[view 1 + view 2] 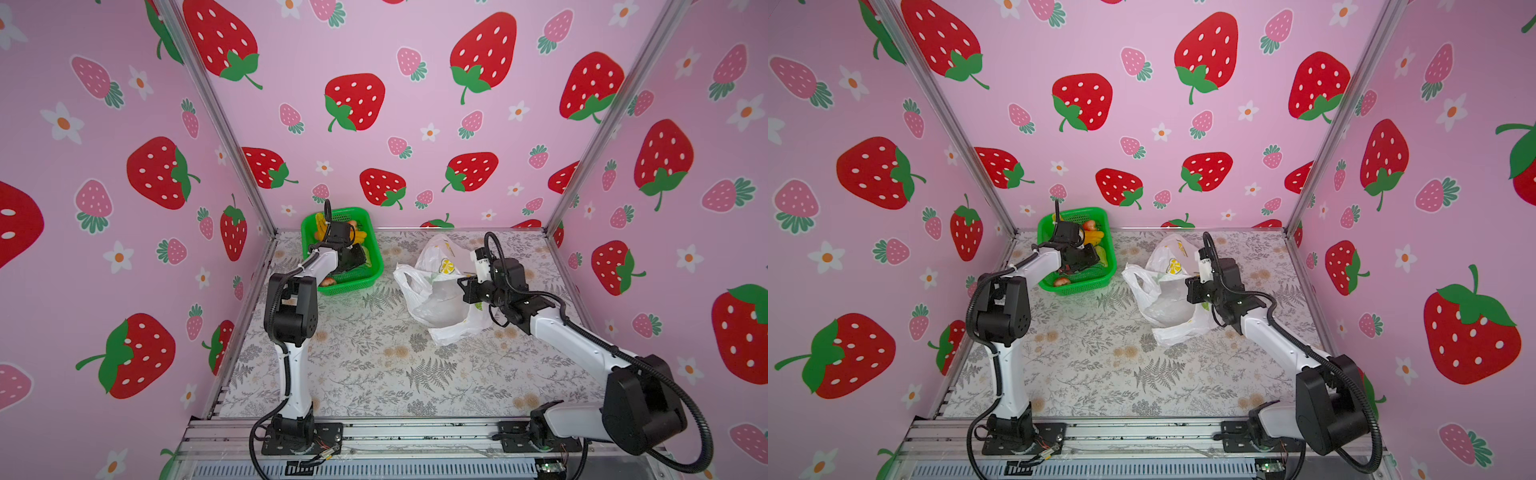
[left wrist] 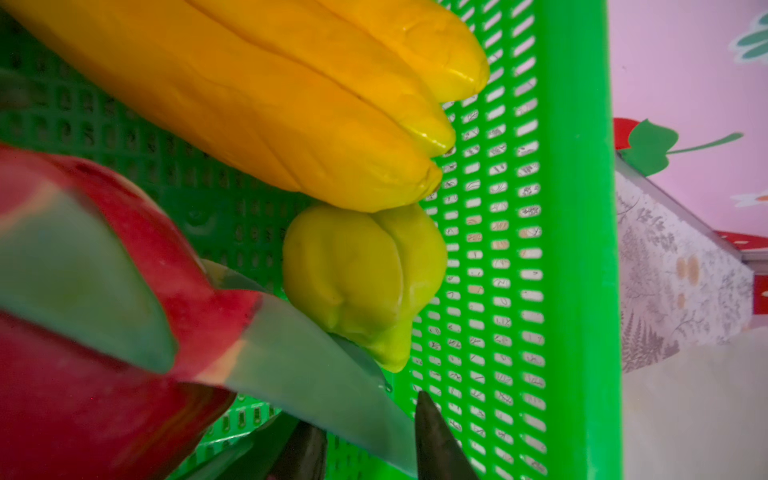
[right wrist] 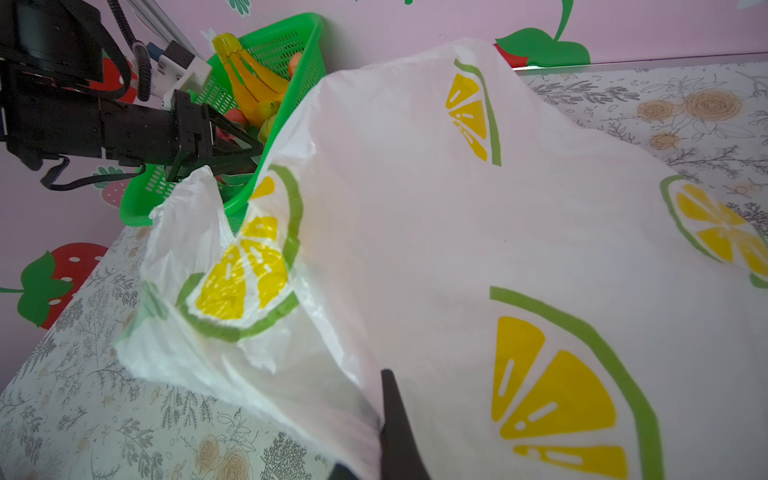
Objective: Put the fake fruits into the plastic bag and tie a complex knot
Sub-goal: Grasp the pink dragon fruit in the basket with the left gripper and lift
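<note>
Loading step, barely begun by the look of it: nothing coloured showing through the bag's film, no knot started.

Lower centre of a top view: table (image 1: 374, 374), a matte sheet printed with grey ferns and tan blossoms. Right of centre, resting on it, the plastic bag (image 1: 432, 307): thin, translucent white, crinkled and slack, printed with lemon slices, one loop handle flopped leftward. Clamped together on the film at the bag's right-hand rim, the right gripper (image 1: 462, 286), propping the mouth up. In the right wrist view, a dark tapered finger (image 3: 395, 424) against the bag's film.

Farther back, upper left of the mat: green basket (image 1: 353, 286), rigid perforated plastic, with the fake fruits inside. Down among them, the left gripper (image 2: 365, 419), fingers (image 2: 436, 440) narrowly apart with a flat green scale of the dragon fruit (image 2: 62, 395) between. Gripped or merely bracketed, cannot tell. Glossy red skin there; smooth moulded banana bunch (image 2: 270, 95) along the top of that frame; lumpy green pear-like fruit (image 2: 357, 274) at its centre.

Next, probably: firm closure, a straight lift clear of the basket wall, then travel rightward to the propped mouth. Slick, thin scale, so likely to slip.
</note>
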Robot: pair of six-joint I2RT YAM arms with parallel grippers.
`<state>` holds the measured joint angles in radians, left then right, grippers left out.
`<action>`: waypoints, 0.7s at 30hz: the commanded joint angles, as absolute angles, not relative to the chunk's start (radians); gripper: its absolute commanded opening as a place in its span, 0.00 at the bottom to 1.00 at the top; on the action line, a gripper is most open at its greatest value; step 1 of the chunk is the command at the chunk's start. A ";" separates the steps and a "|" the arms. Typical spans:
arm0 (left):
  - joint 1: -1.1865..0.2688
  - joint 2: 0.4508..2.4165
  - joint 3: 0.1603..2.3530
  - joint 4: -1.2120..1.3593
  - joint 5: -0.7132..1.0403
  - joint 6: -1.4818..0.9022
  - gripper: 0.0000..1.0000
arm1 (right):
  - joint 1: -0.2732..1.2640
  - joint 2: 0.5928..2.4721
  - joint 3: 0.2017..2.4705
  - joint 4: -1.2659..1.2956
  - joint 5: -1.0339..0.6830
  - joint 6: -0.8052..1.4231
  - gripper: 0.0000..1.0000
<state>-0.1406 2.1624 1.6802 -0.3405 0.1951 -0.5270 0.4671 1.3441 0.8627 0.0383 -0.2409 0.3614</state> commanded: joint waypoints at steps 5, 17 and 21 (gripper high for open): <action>-0.147 2.182 1.715 -0.344 0.196 -0.532 0.22 | 0.465 1.320 0.850 0.058 -0.251 0.341 0.00; -0.147 2.023 1.566 -0.252 0.169 -0.549 0.00 | 0.465 1.323 0.849 0.057 -0.244 0.336 0.00; -0.147 1.928 1.477 -0.201 0.143 -0.564 0.00 | 0.465 1.322 0.848 0.057 -0.244 0.336 0.00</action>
